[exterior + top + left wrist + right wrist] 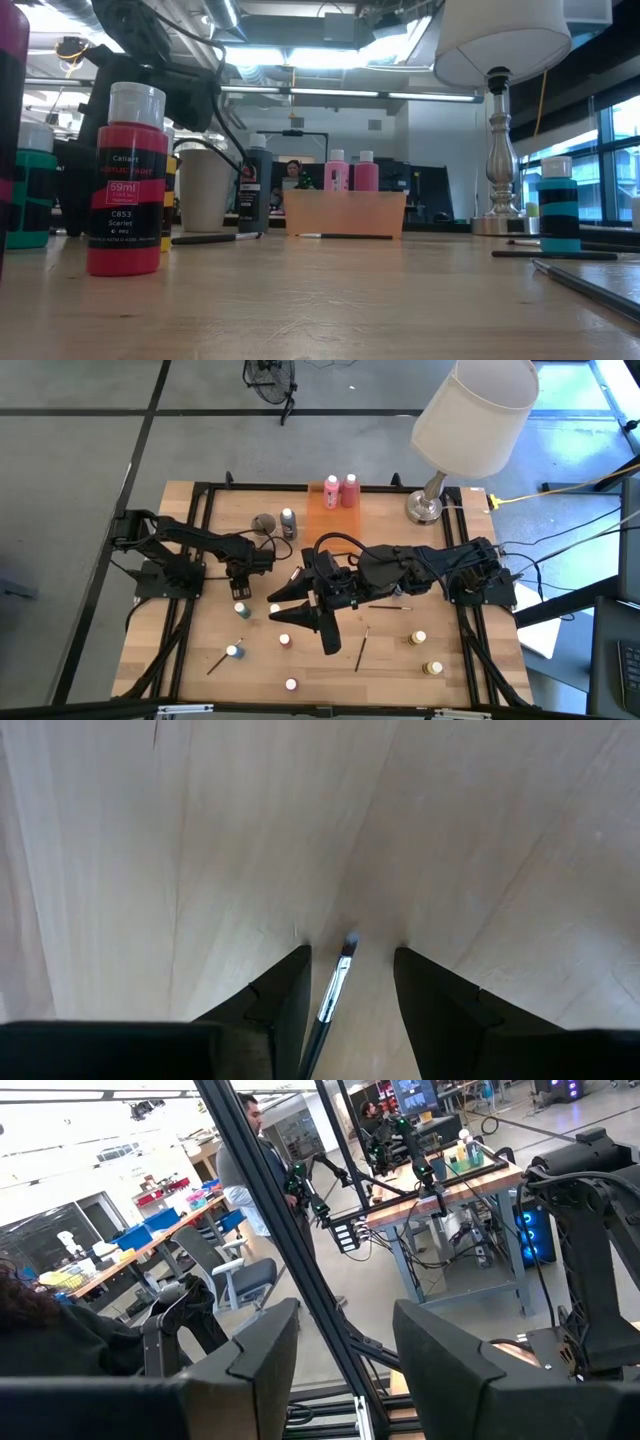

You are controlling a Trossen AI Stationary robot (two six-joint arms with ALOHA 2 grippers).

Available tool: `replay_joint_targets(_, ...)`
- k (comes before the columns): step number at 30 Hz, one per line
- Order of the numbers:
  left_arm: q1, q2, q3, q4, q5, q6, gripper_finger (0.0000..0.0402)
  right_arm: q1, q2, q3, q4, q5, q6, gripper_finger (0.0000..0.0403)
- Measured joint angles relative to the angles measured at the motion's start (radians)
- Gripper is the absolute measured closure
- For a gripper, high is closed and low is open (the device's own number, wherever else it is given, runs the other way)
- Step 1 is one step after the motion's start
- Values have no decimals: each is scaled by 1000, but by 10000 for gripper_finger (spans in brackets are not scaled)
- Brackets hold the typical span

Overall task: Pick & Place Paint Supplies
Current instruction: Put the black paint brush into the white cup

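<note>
My left gripper [240, 582] points down at the table's left middle. Its fingers stand open close above the wood on either side of a thin dark paintbrush [335, 985], whose bristle tip lies between the fingertips; I see no touch. My right gripper [285, 608] is raised high over the table's middle, level and open, with nothing between its fingers [345, 1305]. Two pink bottles [341, 490] stand in the orange tray [322, 507] at the far edge. A dark bottle [288, 520] stands beside a grey cup [265, 523]. Several small pots, one of them [285, 640], and loose brushes such as one [361, 648], lie on the near half.
A lamp [440, 500] with a wide white shade stands at the far right corner. In the low view a red bottle [125, 195] and a blue pot [558, 205] stand close to the camera. People show in the room beyond the table.
</note>
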Motion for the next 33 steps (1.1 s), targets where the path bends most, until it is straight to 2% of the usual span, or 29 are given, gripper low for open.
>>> replay_joint_targets(18,0,3,29,27,-9,44,258,0,0,0,-1,0,0,231)
replay_joint_targets(33,0,2,33,7,-1,20,258,0,0,0,-15,0,0,232)
